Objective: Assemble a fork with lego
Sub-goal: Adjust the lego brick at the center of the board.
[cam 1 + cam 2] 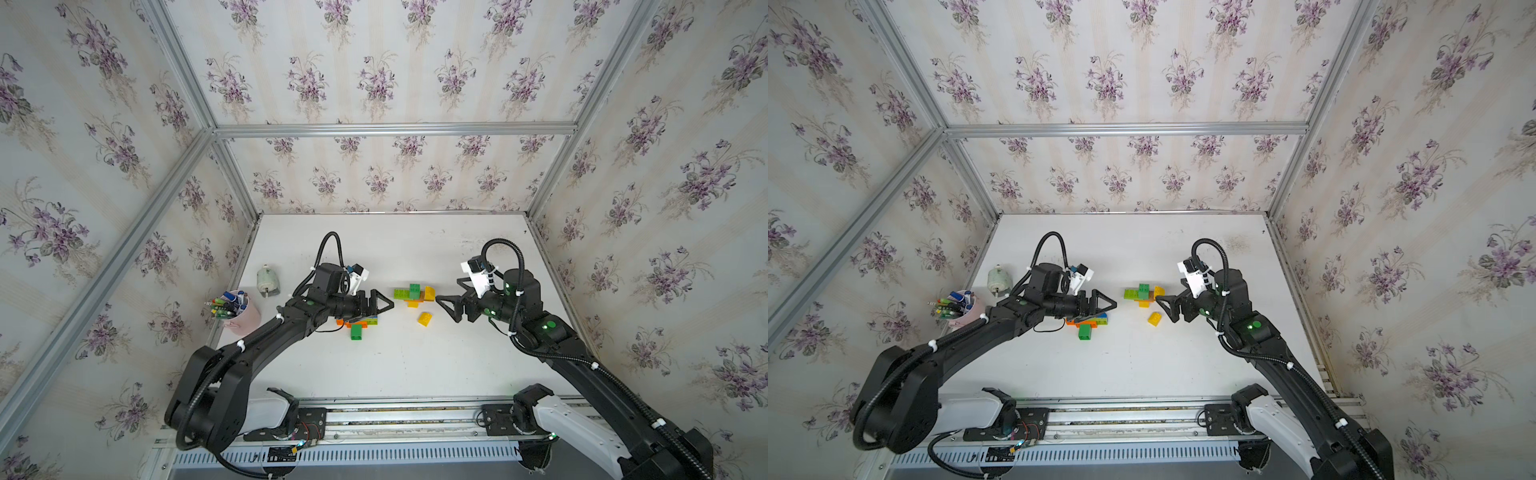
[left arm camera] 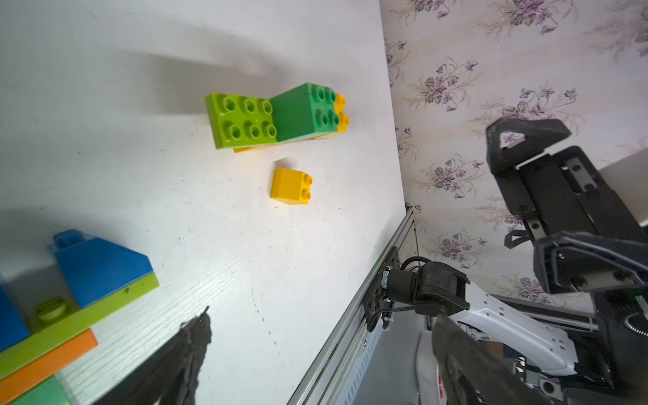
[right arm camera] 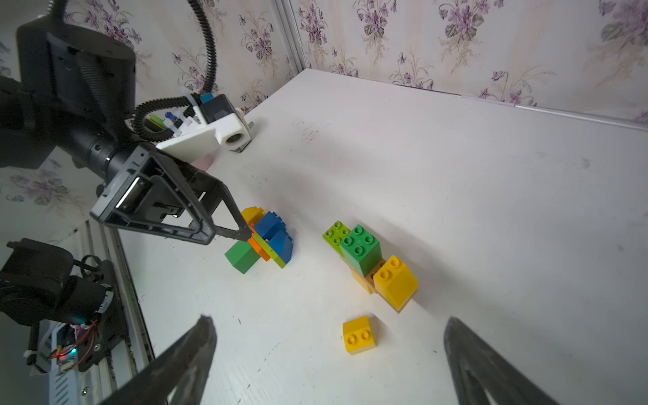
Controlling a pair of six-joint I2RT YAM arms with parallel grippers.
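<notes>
The lego sits in three spots near the middle of the white table (image 1: 415,365). One clump of lego (image 1: 414,293) has a lime brick, a dark green brick on top, and yellow and orange bricks joined to them. A single yellow brick (image 1: 424,318) lies alone on the table, just in front of that clump and not touching it. The other clump (image 1: 358,325) has orange, lime, blue and yellow bricks stuck together, with a dark green brick poking out at the front. The left claw (image 1: 384,305) hangs just above this second clump with its fingers spread wide, and it holds nothing. In the right wrist view, one tip of it looks very close to the orange brick, but I cannot tell if it touches. The right claw (image 1: 444,302) is high above the table, to the right of the first clump, also spread wide and holding nothing. The two claws point at each other across the bricks. Far over by the left wall stands a pink cup (image 1: 243,318) full of marker pens, and behind it lies a small pale green bottle thing (image 1: 267,280).
</notes>
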